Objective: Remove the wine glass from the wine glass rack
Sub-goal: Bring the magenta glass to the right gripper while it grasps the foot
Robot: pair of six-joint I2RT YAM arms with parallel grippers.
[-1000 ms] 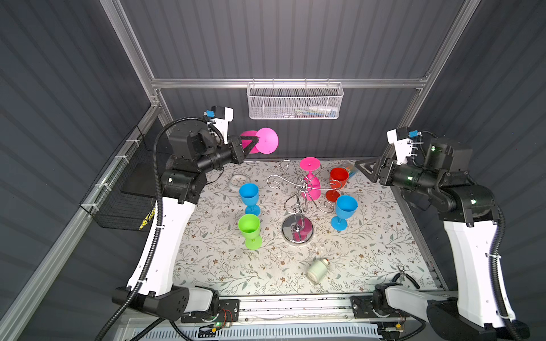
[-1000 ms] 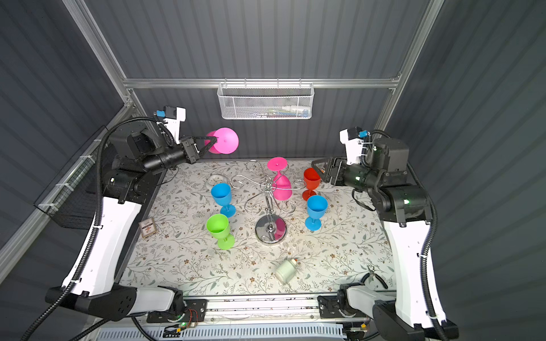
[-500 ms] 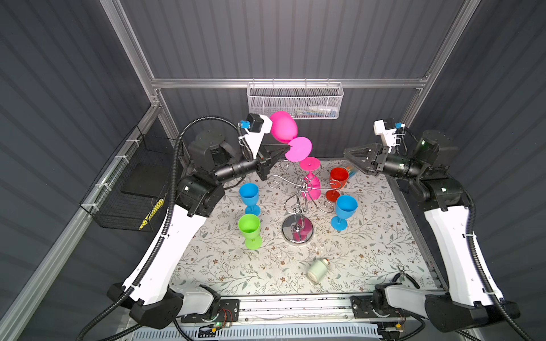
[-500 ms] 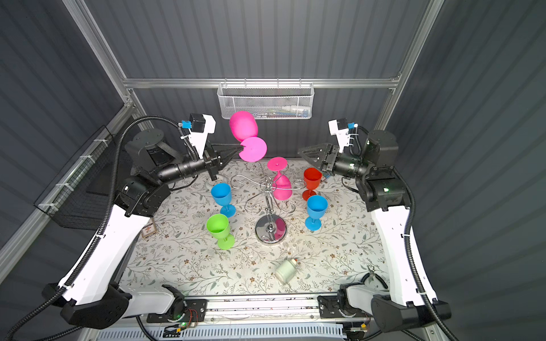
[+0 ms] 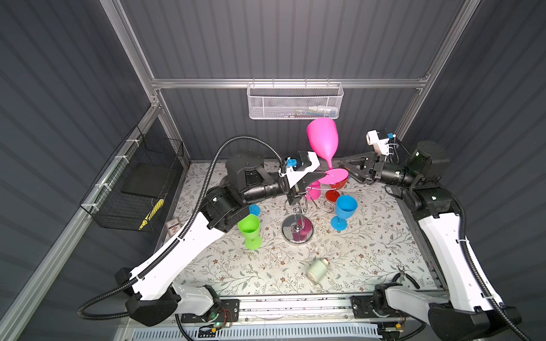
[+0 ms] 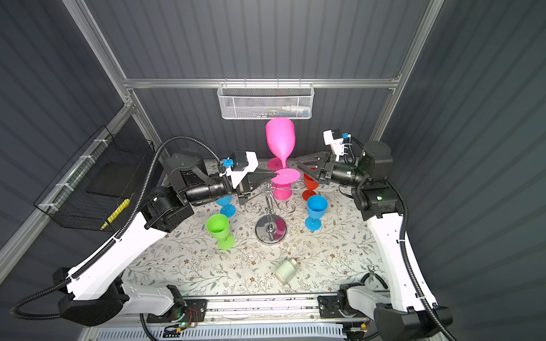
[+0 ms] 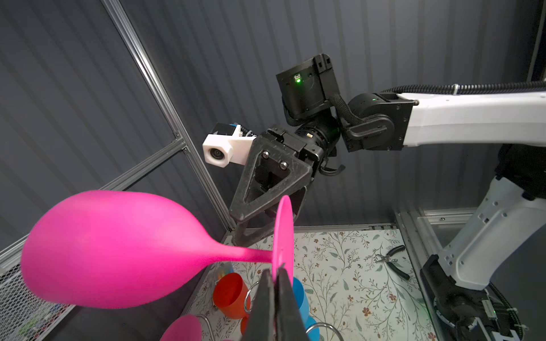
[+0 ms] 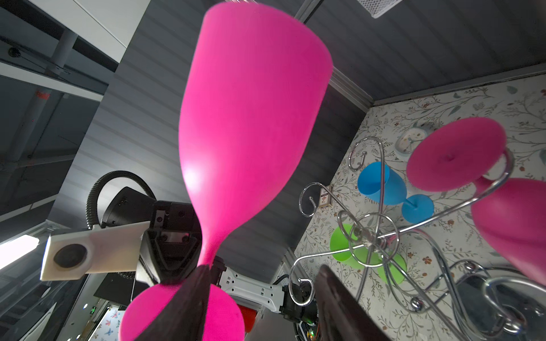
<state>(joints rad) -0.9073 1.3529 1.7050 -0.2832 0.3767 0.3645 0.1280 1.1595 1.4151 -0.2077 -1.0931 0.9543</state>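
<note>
Wine glass [image 5: 322,138] held upright over the wine glass rack [image 5: 297,228], clear of it

At centre frame in both top views its stem runs vertical, bowl uppermost (a second pink glass [image 5: 313,192] hangs on the rack below). The left pincer [image 5: 321,177] is clamped narrow on the foot's left rim. The right pincer [image 5: 344,169], half-spread and empty, sits just right of the foot, so a takeover would likely close in leftward.

Both top views: high above the near edge, looking down over the floral-patterned tabletop [image 5: 266,265]. Wrist views: close, facing each other, sharing the raised pink plastic wine glass [image 7: 112,248].
</note>
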